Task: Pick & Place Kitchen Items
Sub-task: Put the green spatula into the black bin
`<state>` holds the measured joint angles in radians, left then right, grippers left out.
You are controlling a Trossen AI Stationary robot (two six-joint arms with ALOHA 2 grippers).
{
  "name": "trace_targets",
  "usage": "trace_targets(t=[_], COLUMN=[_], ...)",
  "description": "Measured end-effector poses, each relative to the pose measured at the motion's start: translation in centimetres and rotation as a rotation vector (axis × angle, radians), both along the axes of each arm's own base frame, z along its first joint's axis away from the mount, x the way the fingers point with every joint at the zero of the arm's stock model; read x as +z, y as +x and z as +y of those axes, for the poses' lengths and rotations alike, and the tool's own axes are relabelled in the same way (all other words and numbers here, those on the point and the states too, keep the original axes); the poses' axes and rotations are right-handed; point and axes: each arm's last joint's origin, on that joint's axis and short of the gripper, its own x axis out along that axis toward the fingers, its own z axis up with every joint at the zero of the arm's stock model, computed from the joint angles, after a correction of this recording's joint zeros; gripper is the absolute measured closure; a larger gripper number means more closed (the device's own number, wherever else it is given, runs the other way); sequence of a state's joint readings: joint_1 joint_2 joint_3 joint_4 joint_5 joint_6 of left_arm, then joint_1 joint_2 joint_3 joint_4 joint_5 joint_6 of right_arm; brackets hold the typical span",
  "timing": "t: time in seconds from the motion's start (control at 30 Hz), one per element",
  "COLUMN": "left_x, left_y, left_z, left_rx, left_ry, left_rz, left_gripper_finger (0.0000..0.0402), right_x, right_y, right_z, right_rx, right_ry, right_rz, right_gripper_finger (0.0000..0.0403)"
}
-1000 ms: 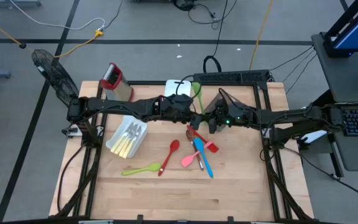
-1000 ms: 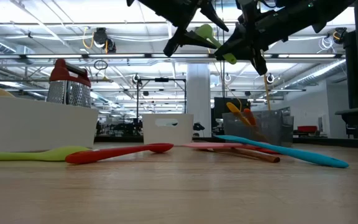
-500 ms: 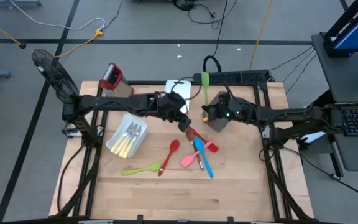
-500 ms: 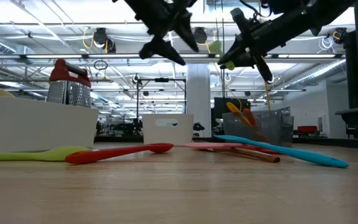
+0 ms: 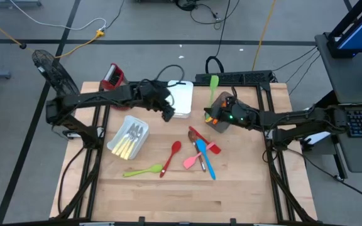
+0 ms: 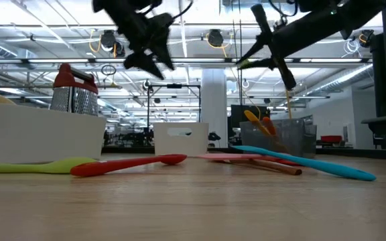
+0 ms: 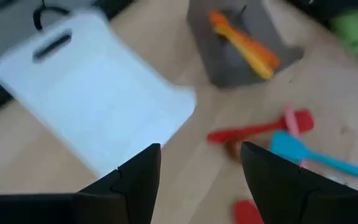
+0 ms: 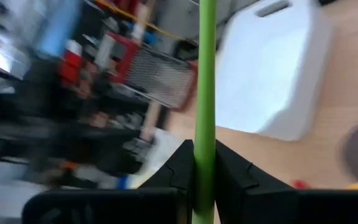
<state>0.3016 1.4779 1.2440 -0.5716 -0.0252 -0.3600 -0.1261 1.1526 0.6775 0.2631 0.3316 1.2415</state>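
My right gripper (image 5: 210,113) is shut on a green utensil (image 5: 213,88) and hangs over the grey bin (image 5: 221,126), which holds orange and yellow utensils (image 7: 244,43). My left gripper (image 5: 168,113) stands open and empty above the near edge of the white bin (image 5: 181,97), its fingers apart in the left wrist view (image 7: 201,180). On the table lie a red spoon (image 5: 173,154), a green spoon (image 5: 142,170), a pink spatula (image 5: 191,161), a blue spatula (image 5: 205,159) and a red spatula (image 5: 205,142). Another white bin (image 5: 127,139) holds pale-yellow-handled cutlery. My right gripper pinches the green utensil's slim handle (image 8: 205,124) between its two fingers, which lie across it. The gripper comes in about level from the table's right side. The utensil is lifted clear, its green head (image 5: 214,81) toward the table's far edge.
A steel grater with a red top (image 5: 113,78) stands at the far left corner. A black power strip (image 5: 237,77) lies along the far edge. The nearest third of the wooden table (image 5: 181,194) is bare.
My left gripper has drawn away from the green utensil and gone toward the table's left edge, now over the white bin. My right gripper has rolled in place, turning the green utensil about so that it shows edge-on in the low view.
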Motion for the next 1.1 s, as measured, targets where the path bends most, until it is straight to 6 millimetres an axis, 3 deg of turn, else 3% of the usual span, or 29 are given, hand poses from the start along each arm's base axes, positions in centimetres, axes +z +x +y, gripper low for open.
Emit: trace_targets(t=[0.2, 0.4, 0.6, 0.87, 1.1], left_x=[-1.8, -1.6, -1.7, -1.7, -1.7], left_y=[-3.9, -6.8, -9.6, -11.1, -11.2], left_z=[-0.1, -0.8, -1.2, -1.1, -0.8], left_rx=[0.005, -0.015, -0.026, -0.033, -0.058], left_ry=[-0.009, 0.053, 0.045, 0.048, 0.067], left_rz=[-0.079, -0.208, -0.256, -0.281, -0.278], left_gripper_finger=[0.0174, 0.0174, 0.0174, 0.0174, 0.0174], right_x=[-1.9, -4.5, -4.7, -5.5, -5.8], right_y=[-0.7, -2.2, -3.0, -3.8, -4.3], right_z=[1.8, 2.7, 2.7, 3.2, 2.0], right_rx=[-0.075, -0.179, -0.229, -0.192, -0.265], right_ry=[0.121, 0.266, 0.392, 0.693, 0.743], right_rz=[-0.180, -0.210, -0.271, -0.221, -0.201], right_gripper_finger=[0.0378, 0.0378, 0.0378, 0.0371, 0.0377])
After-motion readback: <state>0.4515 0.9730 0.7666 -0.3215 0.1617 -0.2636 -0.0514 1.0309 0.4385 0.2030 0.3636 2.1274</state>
